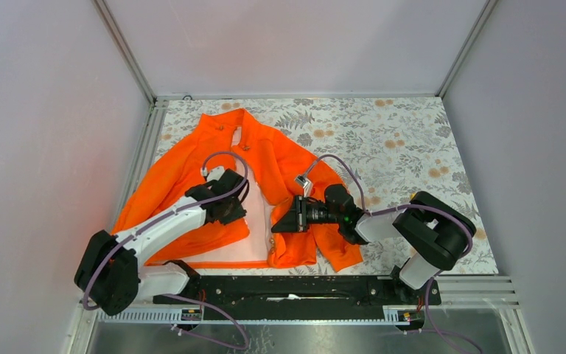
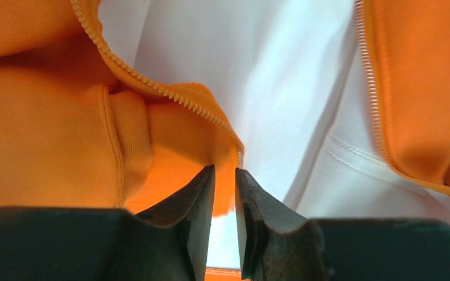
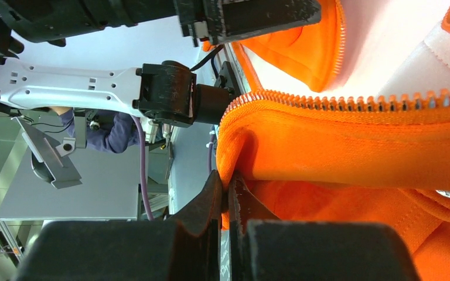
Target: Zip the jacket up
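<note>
The orange jacket (image 1: 184, 177) lies open on the table, collar at the far side, pale lining (image 1: 261, 221) showing between the front panels. My left gripper (image 1: 230, 210) is over the left panel's lower zipper edge. In the left wrist view its jaws (image 2: 225, 170) stand a narrow gap apart, with the orange corner at the end of the zipper teeth (image 2: 152, 88) between the tips. My right gripper (image 1: 278, 223) is shut on the right panel's edge (image 3: 227, 178), just below its zipper teeth (image 3: 351, 102). No slider shows.
The floral tablecloth (image 1: 398, 147) covers the table. Grey walls stand on three sides. A black rail (image 1: 295, 287) runs along the near edge between the arm bases. My left arm (image 3: 64, 88) crosses the top of the right wrist view.
</note>
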You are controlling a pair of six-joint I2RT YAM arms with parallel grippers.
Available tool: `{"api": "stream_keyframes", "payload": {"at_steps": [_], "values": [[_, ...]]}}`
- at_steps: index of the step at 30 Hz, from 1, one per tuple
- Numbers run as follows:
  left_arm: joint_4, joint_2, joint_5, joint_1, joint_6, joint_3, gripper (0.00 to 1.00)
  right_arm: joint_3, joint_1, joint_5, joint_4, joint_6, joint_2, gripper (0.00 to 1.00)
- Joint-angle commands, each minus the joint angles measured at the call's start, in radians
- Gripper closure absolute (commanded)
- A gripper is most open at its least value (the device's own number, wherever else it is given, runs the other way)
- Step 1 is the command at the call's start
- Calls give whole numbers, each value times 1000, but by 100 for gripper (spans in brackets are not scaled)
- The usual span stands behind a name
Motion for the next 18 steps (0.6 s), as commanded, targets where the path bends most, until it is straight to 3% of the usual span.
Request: {"api": "stream_keyframes", "payload": {"at_steps": [1, 4, 5, 7, 10, 18], "values": [[43, -82, -1, 0, 40, -13, 77, 37, 10, -21, 24, -18, 20, 100], [70, -119, 13, 0, 60, -34, 80, 53, 19, -23, 31, -7, 41, 100], [76, -130, 14, 0, 61, -39, 74, 58, 23, -25, 34, -3, 48, 100], [86, -137, 23, 0, 66, -50, 52, 60, 24, -28, 51, 10, 59, 100], [76, -114, 37, 0, 53, -50, 41, 57, 25, -27, 55, 17, 62, 100], [-32, 61, 7, 0, -77, 18, 32, 36, 25, -8, 71, 19, 54, 100]]}}
